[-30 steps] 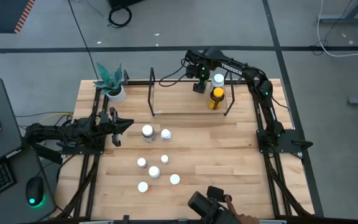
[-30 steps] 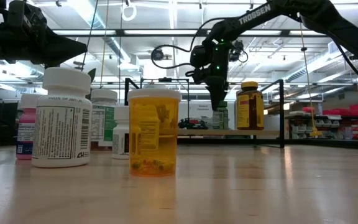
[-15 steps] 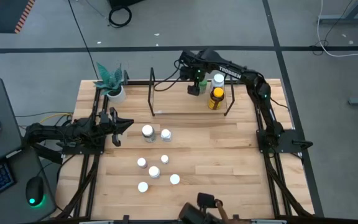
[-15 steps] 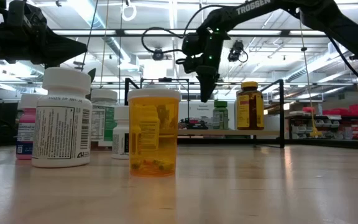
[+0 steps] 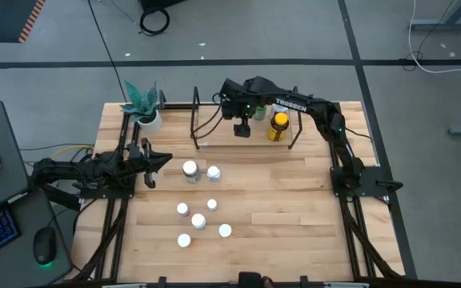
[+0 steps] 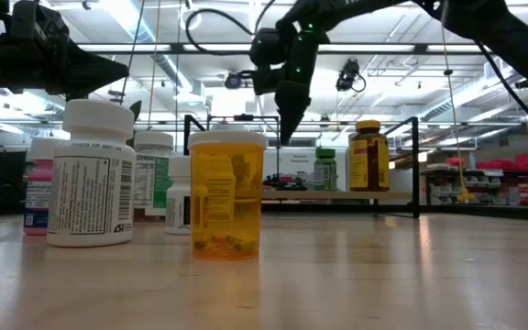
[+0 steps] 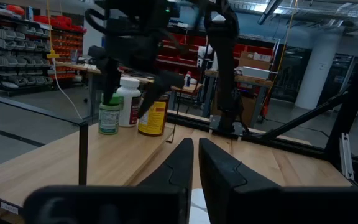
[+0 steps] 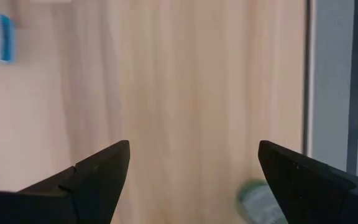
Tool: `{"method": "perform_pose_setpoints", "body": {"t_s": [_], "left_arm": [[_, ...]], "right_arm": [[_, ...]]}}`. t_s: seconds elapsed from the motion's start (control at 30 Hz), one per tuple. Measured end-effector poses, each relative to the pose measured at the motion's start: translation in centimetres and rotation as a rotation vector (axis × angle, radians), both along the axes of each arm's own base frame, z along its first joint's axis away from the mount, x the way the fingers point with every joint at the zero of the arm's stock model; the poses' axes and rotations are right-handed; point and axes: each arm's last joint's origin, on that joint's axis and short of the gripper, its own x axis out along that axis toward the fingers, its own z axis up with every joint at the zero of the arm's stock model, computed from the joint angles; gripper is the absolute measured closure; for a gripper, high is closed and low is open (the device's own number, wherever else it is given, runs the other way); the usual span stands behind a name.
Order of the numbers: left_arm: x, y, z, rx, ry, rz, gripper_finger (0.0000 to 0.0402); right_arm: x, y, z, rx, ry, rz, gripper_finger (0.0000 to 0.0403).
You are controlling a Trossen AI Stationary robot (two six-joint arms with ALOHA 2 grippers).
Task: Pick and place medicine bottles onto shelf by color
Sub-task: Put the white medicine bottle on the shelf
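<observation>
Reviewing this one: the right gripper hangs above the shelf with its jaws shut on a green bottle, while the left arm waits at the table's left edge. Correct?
Not quite. The right gripper does hang above the shelf, but its jaws are open and empty, as the right wrist view shows. The green bottle stands on the shelf. The left gripper does wait at the table's left edge.

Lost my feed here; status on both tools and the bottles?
Right tool open, empty, above the shelf. Left tool shut, parked at table's left edge. Green bottle, white bottle, amber bottle on shelf. Nothing blocking.
</observation>
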Motion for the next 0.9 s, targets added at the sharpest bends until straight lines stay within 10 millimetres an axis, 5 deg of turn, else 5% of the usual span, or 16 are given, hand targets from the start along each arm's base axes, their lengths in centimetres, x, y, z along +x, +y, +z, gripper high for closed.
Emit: {"method": "perform_pose_setpoints", "body": {"t_s": [0.3,0.9], "left_arm": [[0.0,0.0,0.0,0.000,0.001,0.001,0.0367],[0.0,0.0,0.0,0.000,0.000,0.001,0.0364]], "right_arm": [[1.4,4.2,0.0,0.018,0.006,0.053,0.0038],[2.9,9.1,0.0,0.060,-0.028,0.129,0.0038]]}}
